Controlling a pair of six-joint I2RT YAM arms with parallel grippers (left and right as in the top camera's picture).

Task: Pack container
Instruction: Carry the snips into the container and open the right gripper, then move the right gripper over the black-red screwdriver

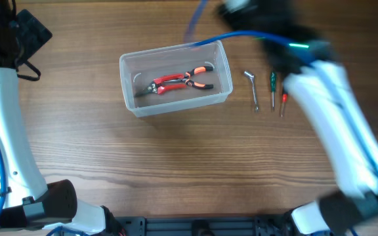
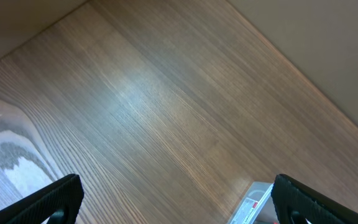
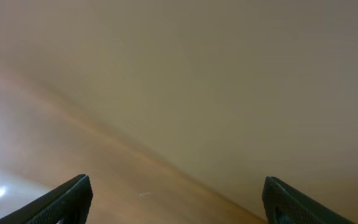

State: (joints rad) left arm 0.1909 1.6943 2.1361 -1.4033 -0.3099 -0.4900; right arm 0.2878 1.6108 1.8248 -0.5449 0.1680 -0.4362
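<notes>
- The container (image 1: 176, 77) sits on the table (image 1: 176, 170) left of centre, with red-and-black pliers (image 1: 179, 83) already lying inside it.
- Three tools wait just to its right, side by side: a bent key (image 1: 253, 88), a green-handled screwdriver (image 1: 273, 84) and a red-handled screwdriver (image 1: 283, 103).
- The step in hand looks like fetching one of these with the right arm.
- The right gripper (image 3: 176, 180) has its fingers spread wide with nothing between them, and so does the left gripper (image 2: 177, 180).
- To do it well, take the bent key first, since it lies nearest the container. Set the fingers across its shaft so they avoid the neighbouring screwdriver.
- Carry it over the rim and release it low beside the pliers.
- The right arm is blurred overhead, so its exact height and aim cannot be told.
- The right wrist view shows only the table edge and a wall, no tools.
- The left wrist view catches just one corner of the container.
</notes>
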